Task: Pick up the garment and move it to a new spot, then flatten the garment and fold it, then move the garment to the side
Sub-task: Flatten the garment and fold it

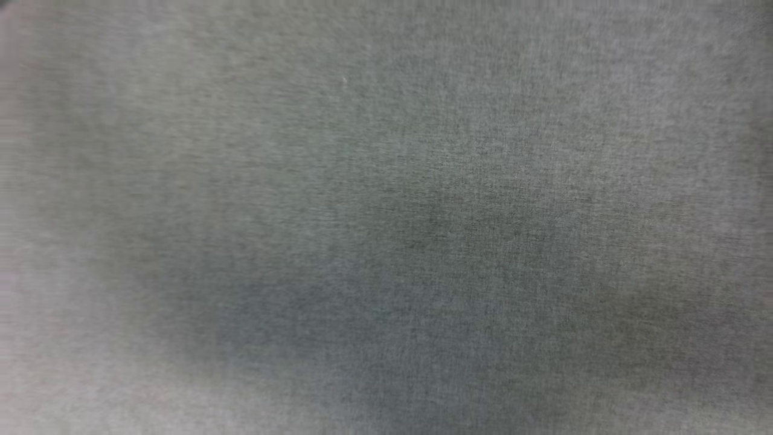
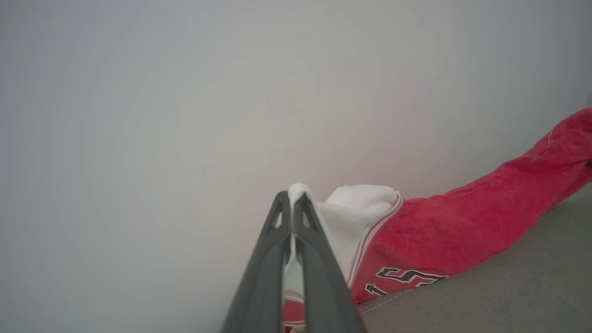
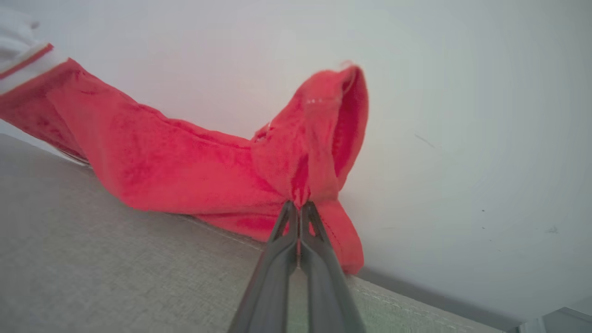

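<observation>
Left hand (image 2: 292, 202) clamped on white sleeve of the garment (image 2: 462, 222), right hand (image 3: 299, 208) clamped on its red cloth, over grey fabric surface's (image 3: 115, 259) stitched edge. Judged relocation step; next, lower both evenly, cloth taut

Red, white-sleeved garment (image 2: 444, 226) is bunched and stretched out lengthwise.

So the garment (image 3: 185, 171) lies along the edge of the fabric surface (image 3: 115, 259), wall (image 3: 462, 115) right behind it; left gripper (image 2: 292, 203) pinches one end, right gripper (image 3: 299, 208) the other. Seen from the left wrist it runs off right; from the right wrist, left.
</observation>
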Robot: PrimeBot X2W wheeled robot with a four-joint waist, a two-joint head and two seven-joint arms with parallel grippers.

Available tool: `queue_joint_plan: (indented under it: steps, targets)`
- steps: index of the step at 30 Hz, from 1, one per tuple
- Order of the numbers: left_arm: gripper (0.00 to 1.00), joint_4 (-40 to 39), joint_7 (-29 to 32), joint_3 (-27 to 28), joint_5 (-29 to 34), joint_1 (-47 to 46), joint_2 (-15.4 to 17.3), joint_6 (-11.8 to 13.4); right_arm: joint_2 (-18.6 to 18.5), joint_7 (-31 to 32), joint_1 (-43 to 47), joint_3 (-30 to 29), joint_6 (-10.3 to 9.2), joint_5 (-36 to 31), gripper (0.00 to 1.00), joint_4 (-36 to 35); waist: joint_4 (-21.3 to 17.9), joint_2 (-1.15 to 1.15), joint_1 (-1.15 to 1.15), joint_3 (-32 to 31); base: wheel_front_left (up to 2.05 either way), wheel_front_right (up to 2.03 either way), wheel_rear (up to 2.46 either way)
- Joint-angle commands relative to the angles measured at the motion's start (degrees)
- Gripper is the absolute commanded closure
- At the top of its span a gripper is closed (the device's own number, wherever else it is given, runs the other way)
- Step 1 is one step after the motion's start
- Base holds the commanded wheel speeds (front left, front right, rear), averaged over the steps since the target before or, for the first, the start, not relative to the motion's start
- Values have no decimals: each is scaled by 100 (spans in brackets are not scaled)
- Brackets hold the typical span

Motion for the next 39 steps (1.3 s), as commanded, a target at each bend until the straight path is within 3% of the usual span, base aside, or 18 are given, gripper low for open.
queue_joint_plan:
  steps: [1,14,18,22,33,37,38,39]
  targets:
    - [100,-57,11,-106,-114,224,53,2,-54,25,245,78,-5,118,100,-70,212,0,0,-700,0,0,0]
    - [100,-985,515,-1069,-1024,2636,510,8,-851,27,2407,807,-5,1028,100,-1172,432,0,0,-2311,0,0,0]
    - [100,-1594,758,-1164,-1345,3561,787,222,-1199,-28,3119,1043,-5,1281,100,-1627,452,0,0,-2722,0,0,0]
    - [100,-2558,1022,-1226,-1688,4548,1215,703,-1556,-104,3788,1314,-5,1409,100,-2072,475,0,0,-3059,0,0,0]
    - [100,-5718,1429,-1420,-2346,6859,2544,2723,-2380,-359,5300,1516,-5,1653,100,-3096,505,0,0,-3494,0,0,0]
    - [100,-6450,1337,-1431,-2579,7446,2775,3340,-2618,-423,5798,1408,-5,1579,100,-3451,511,0,0,-3507,0,0,0]
    - [100,-6450,1337,-1431,-2579,7446,2775,3340,-2618,-423,5798,1408,-5,1579,100,-3451,511,0,0,-3507,0,0,0]
    - [100,-6708,1251,-1431,-2664,7704,2852,3620,-2760,-441,6079,1323,-5,1539,100,-3628,514,0,0,-3502,0,0,0]
